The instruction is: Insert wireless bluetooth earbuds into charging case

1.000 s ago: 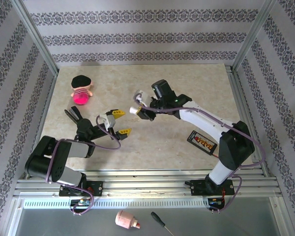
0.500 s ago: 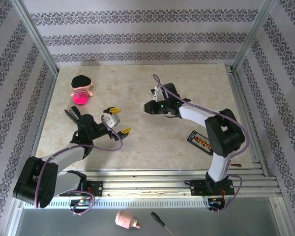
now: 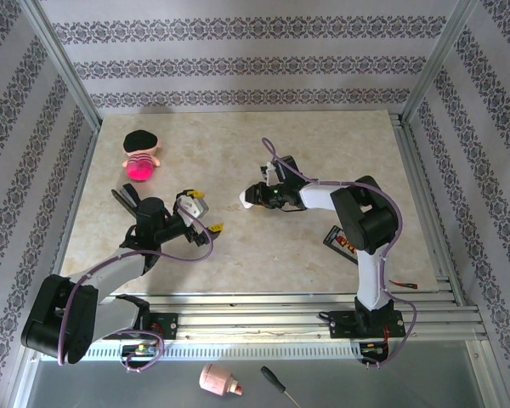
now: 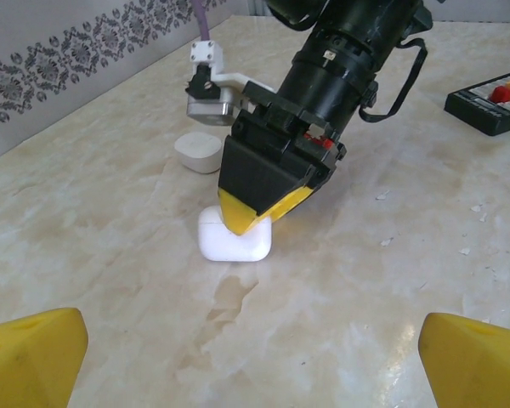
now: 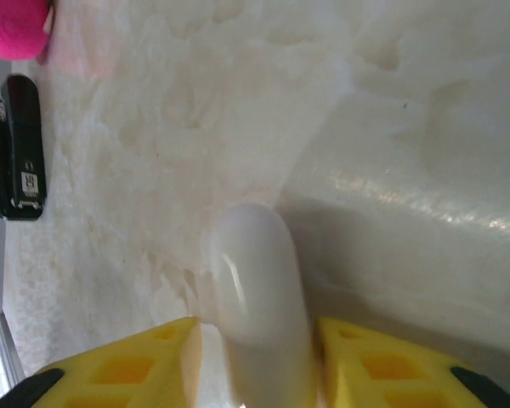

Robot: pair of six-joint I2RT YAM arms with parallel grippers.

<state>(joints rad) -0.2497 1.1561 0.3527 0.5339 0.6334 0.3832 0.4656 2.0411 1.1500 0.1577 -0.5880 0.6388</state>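
Right gripper (image 4: 242, 219) is opening at the charging case (image 4: 234, 240), likely releasing it; left gripper (image 4: 255, 357) is hovering near the case, jaws apart.

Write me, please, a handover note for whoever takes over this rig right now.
Left gripper: open, empty, hovering over the table, facing the case.
Right gripper: opening at the white case, which rests on the table.
A second white rounded piece lies just beyond it.
Done: case set down. Left: seating the buds; whether any sit inside is hidden.
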